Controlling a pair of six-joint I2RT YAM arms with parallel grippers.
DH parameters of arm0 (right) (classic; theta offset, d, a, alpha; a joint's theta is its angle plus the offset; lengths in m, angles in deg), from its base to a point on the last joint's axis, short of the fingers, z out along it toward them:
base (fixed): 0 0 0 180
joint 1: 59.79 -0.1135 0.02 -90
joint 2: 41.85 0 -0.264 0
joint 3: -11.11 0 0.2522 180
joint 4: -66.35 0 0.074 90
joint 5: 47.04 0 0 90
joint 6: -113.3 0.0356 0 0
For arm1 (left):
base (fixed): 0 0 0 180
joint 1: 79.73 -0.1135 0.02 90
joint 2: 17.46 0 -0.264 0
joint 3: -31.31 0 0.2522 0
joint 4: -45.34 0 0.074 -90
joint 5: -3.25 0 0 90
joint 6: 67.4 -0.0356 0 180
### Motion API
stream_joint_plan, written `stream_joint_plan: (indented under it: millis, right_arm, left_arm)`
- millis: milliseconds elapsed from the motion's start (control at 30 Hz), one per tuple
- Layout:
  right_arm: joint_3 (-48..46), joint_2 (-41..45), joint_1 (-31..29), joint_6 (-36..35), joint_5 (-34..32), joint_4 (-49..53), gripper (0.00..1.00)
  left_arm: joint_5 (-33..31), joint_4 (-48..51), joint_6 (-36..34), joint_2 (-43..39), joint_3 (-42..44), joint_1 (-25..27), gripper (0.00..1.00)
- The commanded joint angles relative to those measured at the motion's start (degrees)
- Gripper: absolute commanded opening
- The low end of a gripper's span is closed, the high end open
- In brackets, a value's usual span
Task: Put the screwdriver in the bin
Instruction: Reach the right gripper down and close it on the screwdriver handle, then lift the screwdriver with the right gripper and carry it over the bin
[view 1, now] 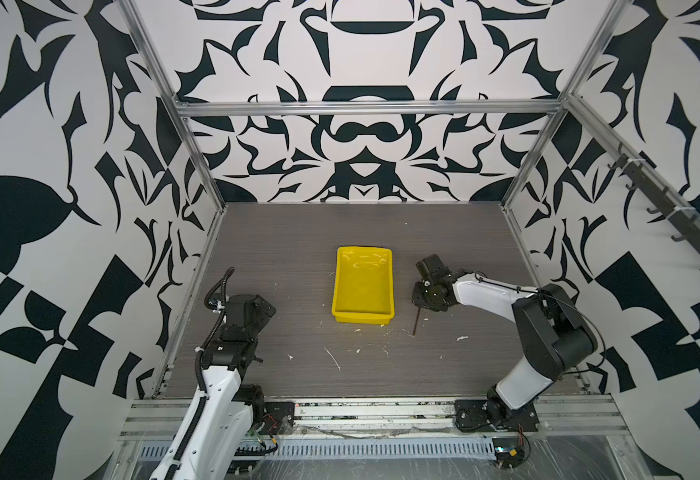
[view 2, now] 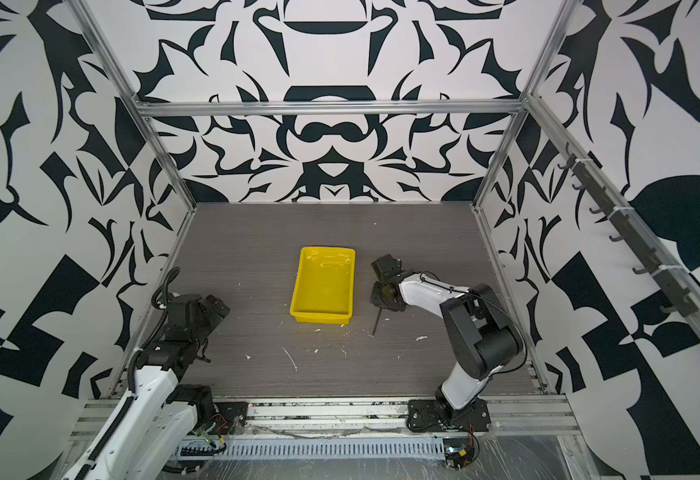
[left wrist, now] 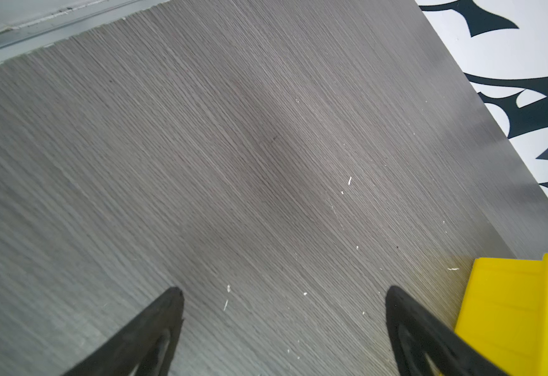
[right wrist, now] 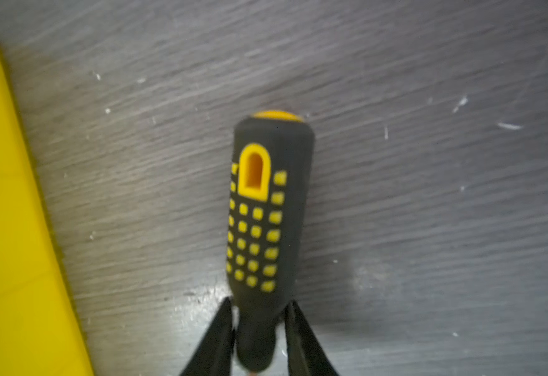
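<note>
The yellow bin (view 1: 361,318) (view 2: 321,318) sits mid-table with nothing inside. Just right of it the screwdriver lies on the table; in both top views only its thin dark shaft (view 1: 416,322) (view 2: 376,322) shows below my right gripper (view 1: 422,302). The right wrist view shows the black handle with yellow marks (right wrist: 266,211) and my right gripper (right wrist: 259,304) shut on its narrow end, one finger on each side. The bin's wall (right wrist: 6,228) is close beside it. My left gripper (left wrist: 284,289) hangs open over bare table, left of the bin (left wrist: 510,309).
White flecks and scratches (view 1: 332,358) mark the grey table in front of the bin. Patterned walls with metal frame posts close in the back and both sides. A metal rail (view 1: 373,409) carrying both arm bases runs along the front edge.
</note>
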Motion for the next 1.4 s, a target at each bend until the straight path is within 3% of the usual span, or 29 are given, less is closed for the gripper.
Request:
stream_joint_plan:
  millis: [0,400,633,1033,1367]
  right_arm:
    - [1.1,-0.5,-0.2,0.1,1.1,1.1,0.26]
    - [-1.2,9.1,-0.7,-0.6,-5.0,4.9,0.12]
    - [1.3,15.4,-7.7,1.1,-11.7,6.5,0.13]
    - [14.6,8.2,-13.5,3.8,-11.1,6.6,0.13]
    - [27.8,-5.4,-18.4,5.7,-9.5,7.4,0.14]
  left_arm:
    - [-0.7,0.7,0.9,0.9,0.1,-0.2,0.99]
    - [-0.3,-0.9,1.7,2.9,0.3,-0.2,0.99]
    - [-0.1,-0.5,1.7,3.9,-0.3,-0.2,0.99]
    - [-0.1,-0.8,1.8,1.4,0.8,-0.2,0.99]
    - [0.6,-1.2,1.6,0.8,1.0,-0.2,0.99]
